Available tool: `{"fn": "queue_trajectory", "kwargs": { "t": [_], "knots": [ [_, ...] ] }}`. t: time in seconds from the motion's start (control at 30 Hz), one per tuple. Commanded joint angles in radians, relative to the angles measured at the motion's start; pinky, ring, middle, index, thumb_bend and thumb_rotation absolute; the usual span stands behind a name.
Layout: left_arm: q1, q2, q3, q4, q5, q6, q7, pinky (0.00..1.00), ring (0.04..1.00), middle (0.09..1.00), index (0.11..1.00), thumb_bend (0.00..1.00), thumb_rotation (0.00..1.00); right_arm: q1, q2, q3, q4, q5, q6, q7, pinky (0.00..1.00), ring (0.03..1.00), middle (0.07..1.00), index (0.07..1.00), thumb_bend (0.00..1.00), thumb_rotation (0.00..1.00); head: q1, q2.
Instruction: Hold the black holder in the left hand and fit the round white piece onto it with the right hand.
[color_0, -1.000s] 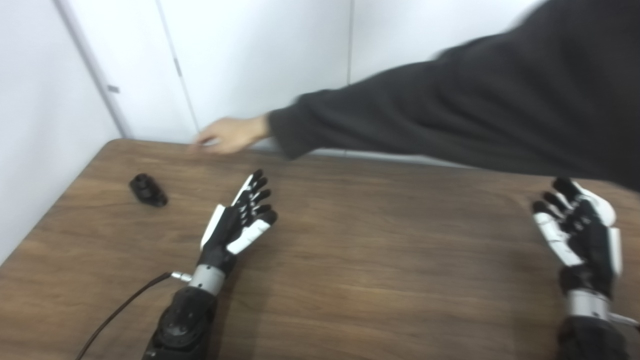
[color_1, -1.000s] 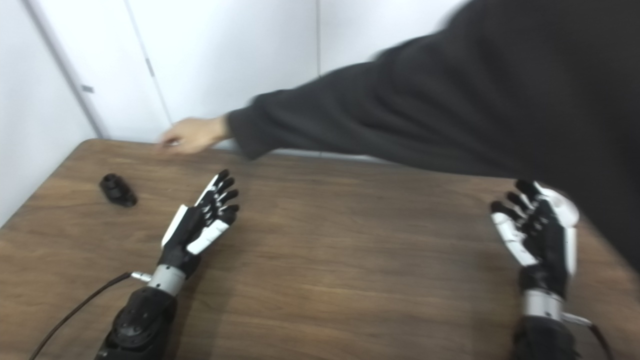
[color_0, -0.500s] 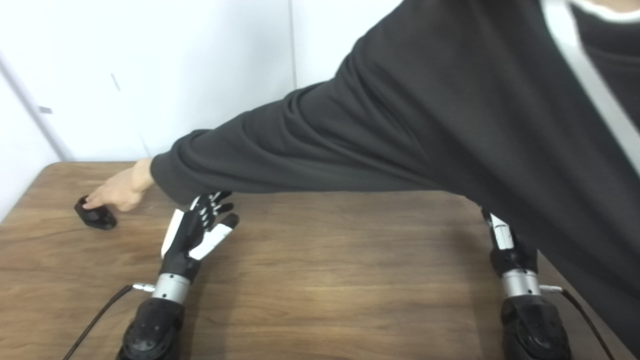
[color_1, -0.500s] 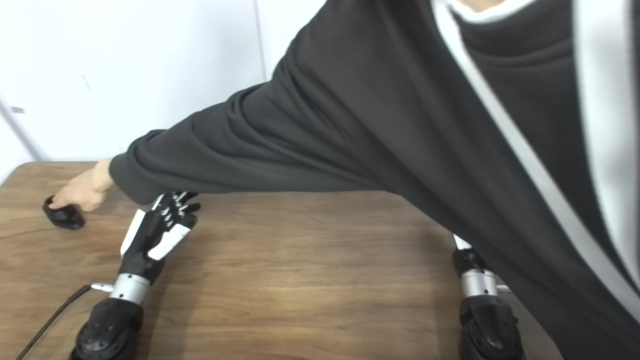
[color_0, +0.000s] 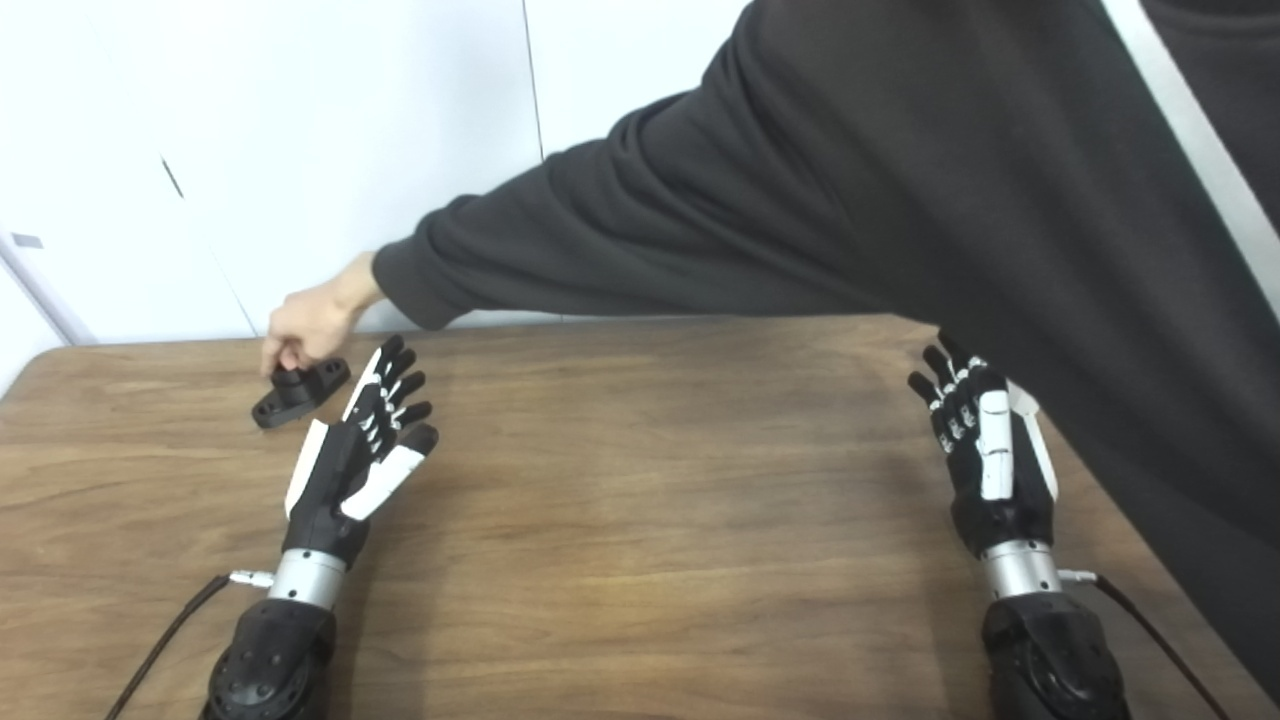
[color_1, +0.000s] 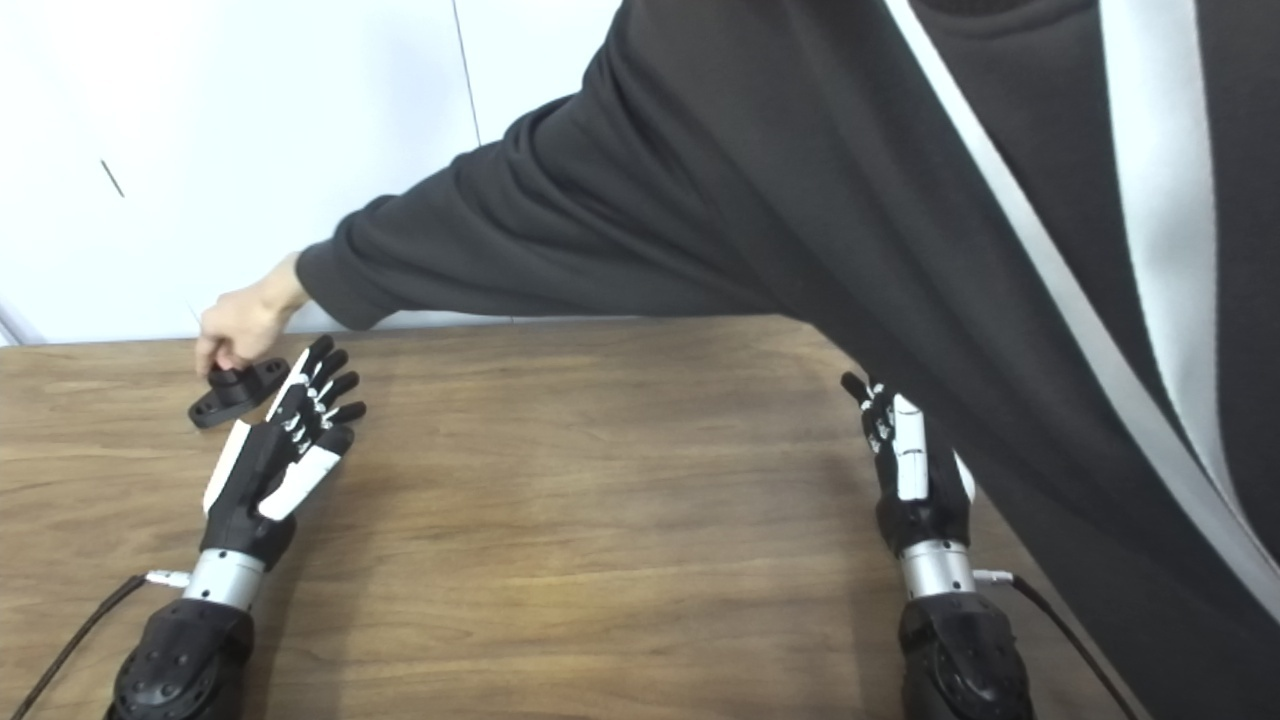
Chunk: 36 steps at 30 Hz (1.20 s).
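Observation:
The black holder (color_0: 298, 392), a flat base with a knob on top, is pinched by a person's bare hand (color_0: 305, 322) just above the table's far left part. My left hand (color_0: 362, 448) lies open on the table, its fingertips right beside the holder. At the right, my right hand (color_0: 985, 458) is also open and holds nothing. Part of the round white piece shows beside it.
The person's arm in a dark sleeve (color_0: 800, 200) reaches from the upper right across the back of the wooden table (color_0: 650, 500). A white wall stands behind the table. A cable (color_0: 160, 640) trails from my left wrist.
The camera has shifted. The person's hand has picked the holder up and carried it right, next to my left fingertips. My right hand shows more fully from under the sleeve.

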<state>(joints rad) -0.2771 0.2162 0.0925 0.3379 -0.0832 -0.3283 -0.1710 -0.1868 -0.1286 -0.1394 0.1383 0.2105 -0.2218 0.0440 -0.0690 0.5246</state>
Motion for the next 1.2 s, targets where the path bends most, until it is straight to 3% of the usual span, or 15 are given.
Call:
{"fn": "queue_trajectory", "kwargs": {
  "t": [0.0,0.13,0.47,0.53,0.67,0.87,1.07,1.17],
  "knots": [
    [-0.021,0.004,0.002,0.016,-0.029,-0.027,-0.011,0.9,0.948,0.983,1.0,0.97,0.65,0.003,0.014,-0.003,-0.015,0.001,-0.025,0.0,0.9,0.953,0.97,0.967,0.27,0.99,0.0,-0.003],
    [-0.023,-0.006,0.001,0.044,-0.039,-0.048,-0.018,0.91,0.945,0.978,0.997,0.98,0.64,0.013,0.025,-0.015,-0.009,0.004,-0.029,-0.011,0.85,0.918,0.941,0.937,0.28,0.94,0.008,-0.016],
    [-0.018,-0.031,-0.01,0.053,-0.021,-0.068,-0.008,0.87,0.931,0.968,0.99,0.96,0.63,0.028,0.011,-0.045,-0.027,0.022,-0.024,-0.006,0.84,0.907,0.929,0.929,0.22,0.89,0.083,-0.04],
    [-0.014,-0.035,-0.013,0.044,-0.018,-0.059,-0.007,0.87,0.936,0.969,0.987,0.95,0.63,0.028,0.011,-0.05,-0.029,0.022,-0.022,-0.009,0.82,0.893,0.921,0.918,0.28,0.79,0.086,-0.046],
    [-0.009,-0.045,-0.014,0.05,-0.032,-0.062,-0.018,0.87,0.945,0.975,0.987,0.94,0.6,0.028,0.008,-0.055,-0.037,0.023,-0.011,-0.008,0.82,0.895,0.924,0.917,0.36,0.75,0.087,-0.048],
    [-0.001,-0.058,-0.016,0.042,-0.013,-0.076,-0.003,0.82,0.904,0.96,0.973,0.9,0.59,0.029,0.011,-0.064,-0.042,0.044,0.009,-0.001,0.84,0.902,0.919,0.912,0.31,0.84,0.111,-0.044],
    [0.005,-0.063,-0.025,0.016,0.034,-0.063,0.027,0.82,0.923,0.965,0.972,0.88,0.61,0.032,-0.008,-0.057,-0.052,0.047,0.034,0.013,0.88,0.921,0.931,0.932,0.35,0.92,0.13,-0.035],
    [0.008,-0.053,-0.033,0.01,0.103,-0.073,0.063,0.76,0.896,0.941,0.942,0.82,0.54,0.03,-0.011,-0.056,-0.05,0.043,0.035,0.013,0.87,0.917,0.926,0.923,0.33,0.93,0.118,-0.039]
  ]
}}
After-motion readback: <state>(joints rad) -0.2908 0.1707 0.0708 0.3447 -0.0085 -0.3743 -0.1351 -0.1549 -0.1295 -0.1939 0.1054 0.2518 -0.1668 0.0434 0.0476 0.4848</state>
